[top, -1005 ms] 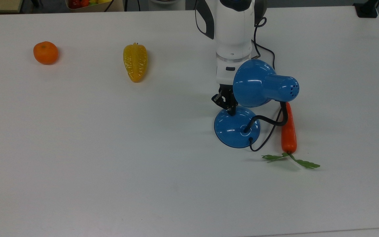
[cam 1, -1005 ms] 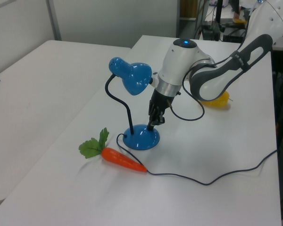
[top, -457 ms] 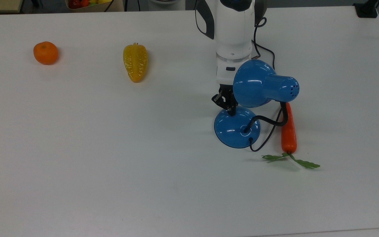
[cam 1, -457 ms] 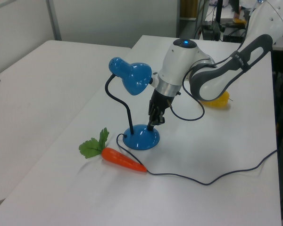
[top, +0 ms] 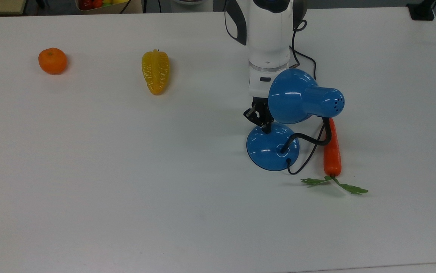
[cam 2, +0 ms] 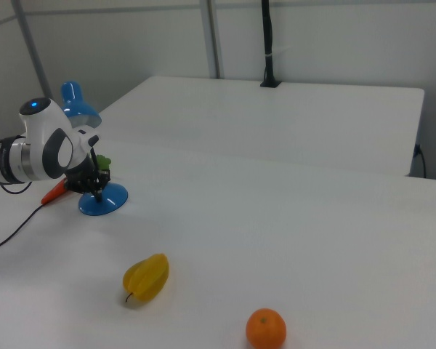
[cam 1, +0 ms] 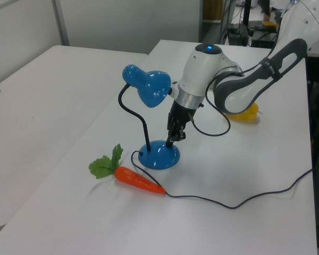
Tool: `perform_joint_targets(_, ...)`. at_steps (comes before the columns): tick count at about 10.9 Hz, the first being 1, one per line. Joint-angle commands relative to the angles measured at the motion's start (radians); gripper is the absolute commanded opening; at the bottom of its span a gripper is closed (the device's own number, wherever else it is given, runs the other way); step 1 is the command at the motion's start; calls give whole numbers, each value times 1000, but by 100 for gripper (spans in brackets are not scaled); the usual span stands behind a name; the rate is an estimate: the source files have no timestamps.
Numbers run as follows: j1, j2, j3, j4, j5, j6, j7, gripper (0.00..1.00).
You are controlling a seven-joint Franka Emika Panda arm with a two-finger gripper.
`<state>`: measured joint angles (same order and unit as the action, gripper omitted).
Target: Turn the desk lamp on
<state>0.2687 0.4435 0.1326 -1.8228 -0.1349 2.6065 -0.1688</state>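
Left to right across the top view: orange (top: 52,60) at upper left, yellow starfruit (top: 155,71) next, then desk lamp (top: 272,147) right of centre on the bench (top: 127,182), carrot (top: 332,149) just beside its cord. Pincer (top: 265,126) angled down onto the base's far edge, probably to press the switch; fingers apparently drawn narrow, holding nothing. From the left view, tip contact with the base plainer and shade (cam 1: 154,89) seen clear of the wrist, overlapped in the top view.

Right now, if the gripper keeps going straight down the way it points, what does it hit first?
The desk lamp: the gripper points down at the top of the lamp's round blue base, at or just above its surface. Whether it already touches cannot be told. Nothing else lies between them.
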Motion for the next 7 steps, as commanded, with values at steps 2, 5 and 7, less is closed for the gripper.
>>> perform_joint_targets(2,4,23,-2,28,-2,24,5,0)
perform_joint_targets(5,6,26,-2,33,0,24,5,0)
perform_joint_targets(7,1,5,-2,27,1,23,6,0)
